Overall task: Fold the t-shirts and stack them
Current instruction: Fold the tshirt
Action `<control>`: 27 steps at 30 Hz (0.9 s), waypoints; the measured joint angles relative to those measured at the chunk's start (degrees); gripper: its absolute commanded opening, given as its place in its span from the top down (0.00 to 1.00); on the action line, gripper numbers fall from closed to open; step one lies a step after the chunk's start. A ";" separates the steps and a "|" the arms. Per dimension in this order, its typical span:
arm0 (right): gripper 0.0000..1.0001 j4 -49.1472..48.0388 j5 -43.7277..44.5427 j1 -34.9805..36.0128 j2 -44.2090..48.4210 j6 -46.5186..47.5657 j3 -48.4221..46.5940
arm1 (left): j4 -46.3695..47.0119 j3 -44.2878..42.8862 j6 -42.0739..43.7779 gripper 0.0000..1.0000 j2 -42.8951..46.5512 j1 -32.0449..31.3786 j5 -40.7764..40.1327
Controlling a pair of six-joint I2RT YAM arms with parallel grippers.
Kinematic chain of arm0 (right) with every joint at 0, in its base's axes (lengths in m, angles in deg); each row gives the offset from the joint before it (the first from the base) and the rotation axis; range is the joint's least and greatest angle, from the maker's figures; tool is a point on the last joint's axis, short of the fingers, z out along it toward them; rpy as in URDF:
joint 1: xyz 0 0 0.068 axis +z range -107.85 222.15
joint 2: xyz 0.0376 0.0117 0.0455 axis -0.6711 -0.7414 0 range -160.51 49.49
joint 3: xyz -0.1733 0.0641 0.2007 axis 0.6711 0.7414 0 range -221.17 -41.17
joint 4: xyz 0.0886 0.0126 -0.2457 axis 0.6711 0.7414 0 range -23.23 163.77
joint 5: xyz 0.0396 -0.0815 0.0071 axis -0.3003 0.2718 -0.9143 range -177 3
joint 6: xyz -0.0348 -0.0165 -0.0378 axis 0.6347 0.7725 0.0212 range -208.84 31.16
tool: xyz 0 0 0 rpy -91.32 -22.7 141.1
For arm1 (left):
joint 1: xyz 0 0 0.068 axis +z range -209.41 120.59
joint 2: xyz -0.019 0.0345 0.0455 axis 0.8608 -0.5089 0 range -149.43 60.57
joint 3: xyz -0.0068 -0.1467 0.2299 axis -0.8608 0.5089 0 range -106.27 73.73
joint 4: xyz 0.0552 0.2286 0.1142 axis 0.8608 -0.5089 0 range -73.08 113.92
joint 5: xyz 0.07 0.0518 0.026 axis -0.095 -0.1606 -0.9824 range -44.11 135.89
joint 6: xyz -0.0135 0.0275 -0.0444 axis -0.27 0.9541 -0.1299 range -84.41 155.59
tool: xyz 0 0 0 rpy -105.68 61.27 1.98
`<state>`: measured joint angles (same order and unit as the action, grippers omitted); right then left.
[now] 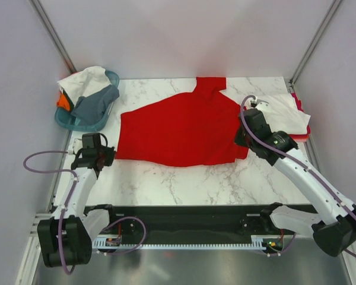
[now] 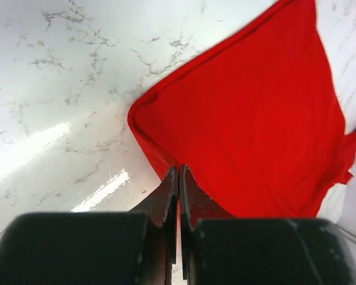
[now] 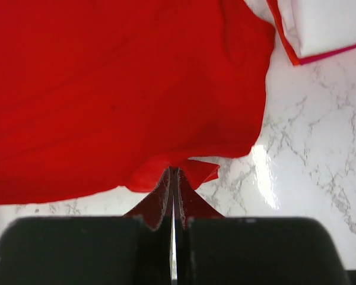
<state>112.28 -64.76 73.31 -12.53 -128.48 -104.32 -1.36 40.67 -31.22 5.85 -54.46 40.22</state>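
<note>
A bright red t-shirt (image 1: pixel 178 130) of soft, matte cloth is lying spread flat across the middle of the glossy, grey-veined marble desk (image 1: pixel 184 178). The left claw (image 2: pixel 178 173) is pinching its rounded near-left hem, fingers pressed narrow together. The right claw (image 3: pixel 173 172) is gripping a puckered fold at the shirt's near-right corner. A folded white tee (image 1: pixel 285 116) is resting squarely at the right edge. A crumpled white tee (image 1: pixel 86 80) and grey tee (image 1: pixel 98 101) are spilling from the teal plastic basket (image 1: pixel 65 122).
</note>
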 measured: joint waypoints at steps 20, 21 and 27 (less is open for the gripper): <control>1.00 -8.28 -5.95 -12.83 -25.46 8.02 -19.30 | 6.56 -6.27 -2.75 0.98 -17.97 0.00 -0.20; 1.00 -8.39 -5.97 -13.29 -26.71 8.31 -20.26 | 6.91 -6.69 -2.99 0.98 -18.71 0.00 -0.20; 1.00 -8.52 -7.19 -15.93 -32.63 9.49 -24.85 | 9.07 -9.16 -4.94 0.98 -22.38 0.00 -0.20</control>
<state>103.76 -71.95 57.37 -45.16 -118.99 -129.17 7.71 31.51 -36.16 -16.53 -54.46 40.02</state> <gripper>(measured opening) 0.007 0.032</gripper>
